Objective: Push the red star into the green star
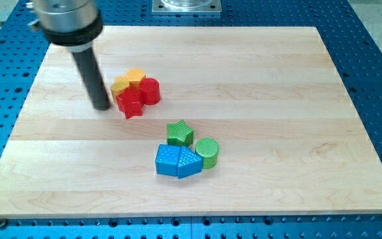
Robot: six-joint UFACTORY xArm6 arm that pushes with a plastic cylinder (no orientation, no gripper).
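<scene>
The red star (130, 103) lies on the wooden board (257, 79) at the upper left, touching a red cylinder (150, 90) on its right and a yellow block (120, 85) above it. The green star (180, 133) lies below and to the right of it, near the board's middle, apart from the red star. My tip (102, 106) stands just left of the red star, with a small gap between them.
A second yellow block (135, 76) sits at the top of the red and yellow cluster. Below the green star are a green cylinder (207, 153), a blue cube (167, 160) and a blue triangular block (189, 161), all close together.
</scene>
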